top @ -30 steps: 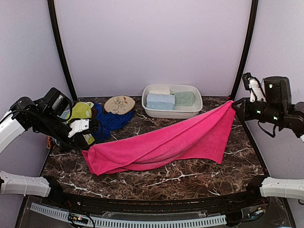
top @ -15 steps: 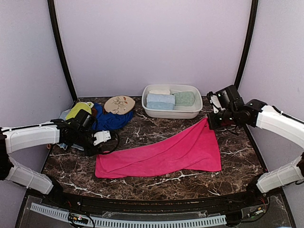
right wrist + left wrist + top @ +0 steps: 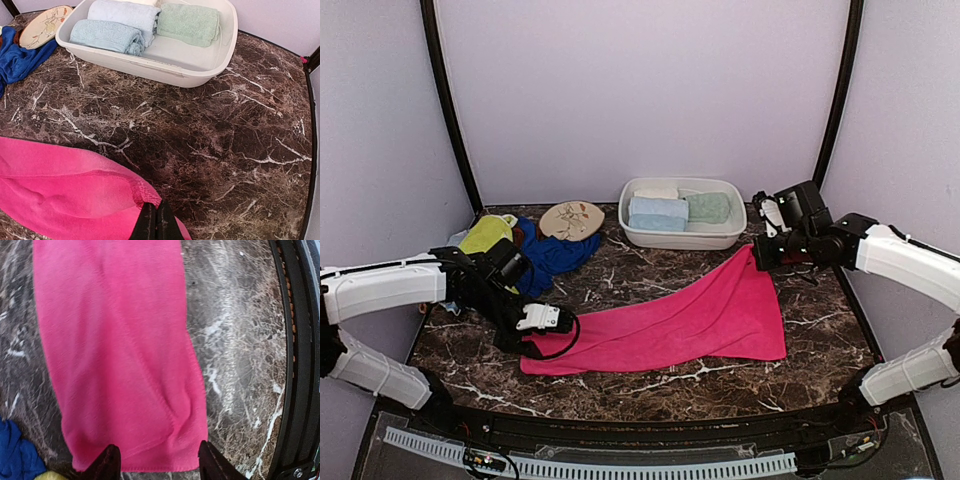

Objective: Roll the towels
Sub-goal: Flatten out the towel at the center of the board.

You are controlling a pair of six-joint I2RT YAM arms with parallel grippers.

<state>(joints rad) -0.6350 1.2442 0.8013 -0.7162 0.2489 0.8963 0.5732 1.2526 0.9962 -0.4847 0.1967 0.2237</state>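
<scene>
Pinching a corner of the hot pink cloth towel [image 3: 680, 315] in the right fingers [image 3: 155, 222], holding the left fingers [image 3: 106, 466] wide above its other end on the dark marble desk [image 3: 650, 390], risking a crooked roll from diagonal folds.

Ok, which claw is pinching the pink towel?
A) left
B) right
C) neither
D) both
B: the right gripper is shut on a corner of the pink towel, while the left gripper stands open over the other end.
</scene>
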